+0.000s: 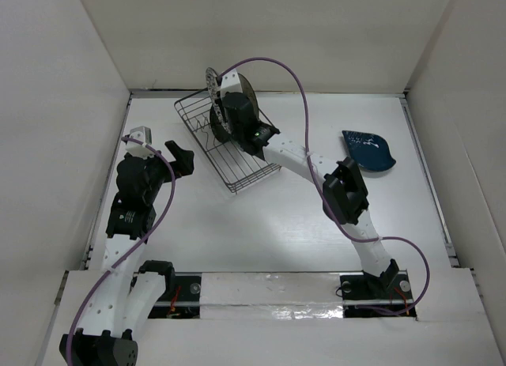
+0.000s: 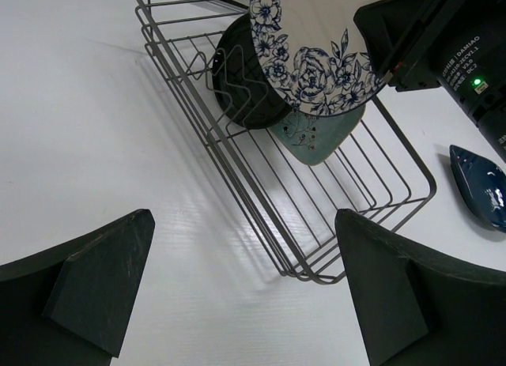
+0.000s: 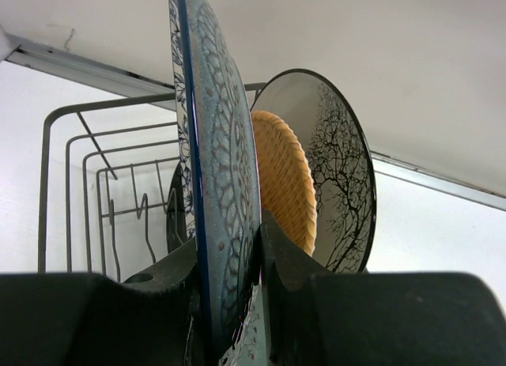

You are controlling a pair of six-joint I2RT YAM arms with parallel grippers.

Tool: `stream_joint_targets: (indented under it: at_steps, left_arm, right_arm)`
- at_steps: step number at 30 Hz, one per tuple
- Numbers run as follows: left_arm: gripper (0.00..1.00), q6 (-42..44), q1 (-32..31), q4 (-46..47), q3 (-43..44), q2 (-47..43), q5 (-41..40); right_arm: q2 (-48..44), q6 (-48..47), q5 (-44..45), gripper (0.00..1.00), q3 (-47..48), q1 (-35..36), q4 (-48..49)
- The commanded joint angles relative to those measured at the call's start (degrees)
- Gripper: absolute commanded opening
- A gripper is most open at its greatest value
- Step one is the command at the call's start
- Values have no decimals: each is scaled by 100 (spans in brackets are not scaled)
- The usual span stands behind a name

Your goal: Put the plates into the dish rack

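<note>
The grey wire dish rack point(image 1: 241, 162) stands at the back middle. My right gripper point(image 1: 224, 113) is shut on the rim of the white-and-blue floral plate point(image 1: 211, 83) and holds it upright over the rack. In the right wrist view the floral plate point(image 3: 221, 168) stands edge-on between the fingers, with the orange plate point(image 3: 286, 176) and the beige tree-print plate point(image 3: 341, 172) upright behind it. The left wrist view shows the black plate point(image 2: 241, 93) and the mint plate point(image 2: 320, 138) in the rack point(image 2: 316, 224). The dark-blue leaf plate point(image 1: 368, 151) lies on the table at right. My left gripper point(image 1: 180, 156) is open and empty, left of the rack.
White walls close in the table on the left, back and right. The right arm point(image 1: 316, 170) stretches across the middle from its base to the rack. A purple cable point(image 1: 300, 89) loops above it.
</note>
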Motion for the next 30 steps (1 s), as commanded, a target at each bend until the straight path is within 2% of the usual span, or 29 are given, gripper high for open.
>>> stream_joint_targets:
  at_steps: [1,13,28,30]
  left_arm:
    - [99,79,-26,172,102,-25,-20]
    - [99,88,-26,181,102,-43,-20]
    - [99,88,-26,208,66,-52,-2]
    - [97,96,-26,216,66,-52,15]
  right_arm:
    - [-513,189,198,0,-16,-94,926]
    - [-135,453,-109,0,291,-42,662]
    - [577,785,-65,0,370,117,592]
    - [516,865,-162,7,318,117,574]
